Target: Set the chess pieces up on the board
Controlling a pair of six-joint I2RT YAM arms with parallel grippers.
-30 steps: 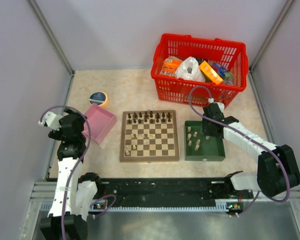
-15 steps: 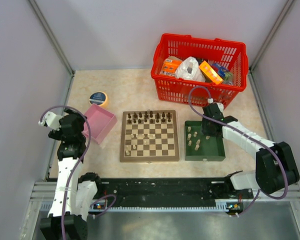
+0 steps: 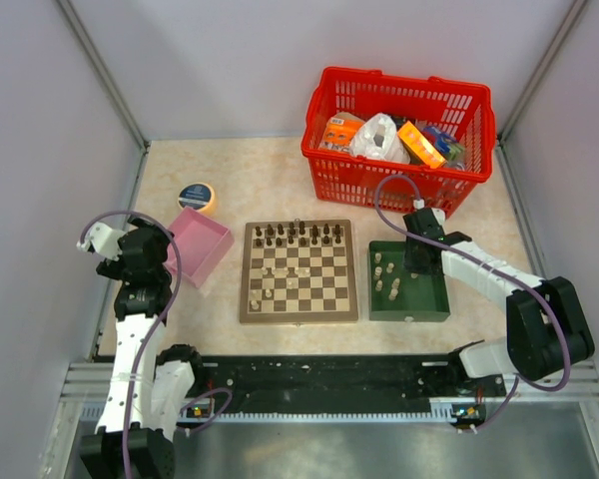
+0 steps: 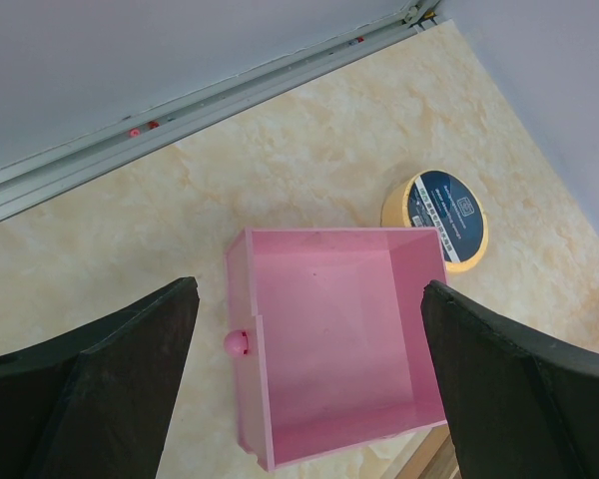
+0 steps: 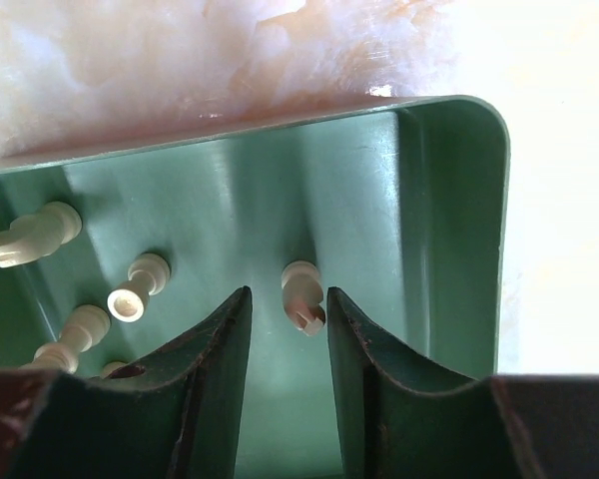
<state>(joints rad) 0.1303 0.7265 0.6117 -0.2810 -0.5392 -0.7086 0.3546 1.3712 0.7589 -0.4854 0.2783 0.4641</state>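
Note:
The board [image 3: 299, 316] lies mid-table with dark chess pieces [image 3: 298, 236] along its far rows and a few cream ones [image 3: 270, 291] scattered nearer. More cream pieces [image 3: 381, 271] are in the green tray [image 3: 424, 299] to its right. My right gripper [image 3: 416, 261] reaches down into that tray. In the right wrist view its jaws [image 5: 287, 299] stand narrowly apart around a standing cream piece [image 5: 301, 284], which is close to the right finger with a gap on the left. Other cream pieces [image 5: 138, 287] are further left. My left gripper [image 4: 309, 289] hangs wide open left of the pink box [image 4: 339, 339], holding nothing.
A red basket [image 3: 399, 130] full of packets stands behind the tray. A yellow tape roll [image 3: 197, 196] sits beyond the pink box [image 3: 202, 244]. The tray wall [image 5: 449, 230] rises just right of my right fingers. Grey walls enclose the table on three sides.
The right gripper's jaws have narrowed around the cream piece in the tray, and its arm has shifted slightly. The left arm has not moved.

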